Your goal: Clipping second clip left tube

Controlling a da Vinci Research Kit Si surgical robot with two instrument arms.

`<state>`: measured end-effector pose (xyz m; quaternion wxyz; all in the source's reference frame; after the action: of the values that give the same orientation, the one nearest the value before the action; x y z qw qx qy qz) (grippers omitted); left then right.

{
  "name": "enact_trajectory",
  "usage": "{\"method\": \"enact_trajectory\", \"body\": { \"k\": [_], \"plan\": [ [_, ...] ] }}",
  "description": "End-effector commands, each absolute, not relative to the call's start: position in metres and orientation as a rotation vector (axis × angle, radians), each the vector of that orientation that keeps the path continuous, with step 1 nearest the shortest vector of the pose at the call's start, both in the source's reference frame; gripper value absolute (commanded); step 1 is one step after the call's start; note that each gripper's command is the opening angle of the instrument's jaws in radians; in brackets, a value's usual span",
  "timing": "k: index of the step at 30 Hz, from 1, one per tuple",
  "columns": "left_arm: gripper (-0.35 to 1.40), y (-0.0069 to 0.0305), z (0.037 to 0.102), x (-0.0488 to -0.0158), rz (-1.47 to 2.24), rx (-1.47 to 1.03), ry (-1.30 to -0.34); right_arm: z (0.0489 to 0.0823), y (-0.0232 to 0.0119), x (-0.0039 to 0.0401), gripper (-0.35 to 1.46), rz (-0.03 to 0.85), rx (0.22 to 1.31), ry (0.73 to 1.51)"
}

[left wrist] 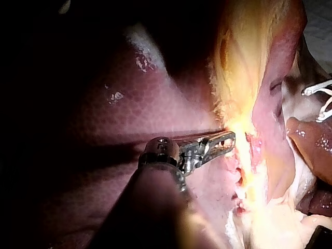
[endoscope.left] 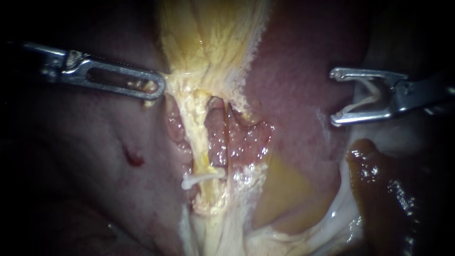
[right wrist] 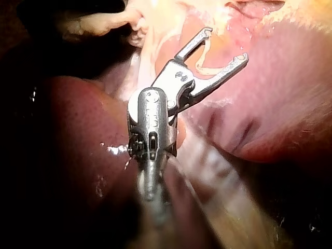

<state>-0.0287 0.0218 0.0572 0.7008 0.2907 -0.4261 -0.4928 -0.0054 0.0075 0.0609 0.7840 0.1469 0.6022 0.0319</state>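
Closest to the endoscope, a dark glistening liver lobe [endoscope.left: 388,189] is lying just under my right instrument [endoscope.left: 334,97], whose jaws are standing wide apart and cradling a white loaded clip [endoscope.left: 374,96] that is touching both of them. I am holding it well apart from the left tube [endoscope.left: 198,137], the yellowish strand running down below the gallbladder [endoscope.left: 208,38] beside a pinker right tube [endoscope.left: 216,130]. Low on the left tube, 1 placed clip [endoscope.left: 201,179] is already crossing it. My left instrument [endoscope.left: 159,87] is pinching the gallbladder's pale edge, jaws closed on it, seemingly drawing the strands taut. To do this well, I judge I should be bringing the loaded clip square across the left tube alone, above the placed clip and clear of it, and seeing both clip ends past the tube before squeezing. Only the endoscope view is showing the 2 tubes and the placed clip. The right wrist view is showing the loaded clip seated against each jaw, and the left wrist view is showing my left jaws meeting the yellow tissue side-on.
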Motion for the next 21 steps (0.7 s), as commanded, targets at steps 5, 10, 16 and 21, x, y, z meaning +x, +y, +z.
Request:
{"method": "enact_trajectory", "body": {
  "k": [5, 10, 16, 21],
  "plan": [
    [-0.35, 0.0218, 0.0572, -0.0287, -1.098, 0.646, -0.948, 0.0619, 0.0059, -0.0033, 0.48, 0.063, 0.343, 1.294],
    [-0.35, 0.0217, 0.0572, -0.0288, -1.099, 0.645, -0.948, 0.063, 0.0048, -0.0016, 0.48, 0.065, 0.365, 1.292],
    [-0.35, 0.0217, 0.0572, -0.0289, -1.099, 0.645, -0.948, 0.0645, 0.0032, 0.0006, 0.48, 0.064, 0.393, 1.292],
    [-0.35, 0.0217, 0.0572, -0.0289, -1.099, 0.645, -0.948, 0.0661, 0.0018, 0.0027, 0.48, 0.083, 0.426, 1.294]
  ]
}}
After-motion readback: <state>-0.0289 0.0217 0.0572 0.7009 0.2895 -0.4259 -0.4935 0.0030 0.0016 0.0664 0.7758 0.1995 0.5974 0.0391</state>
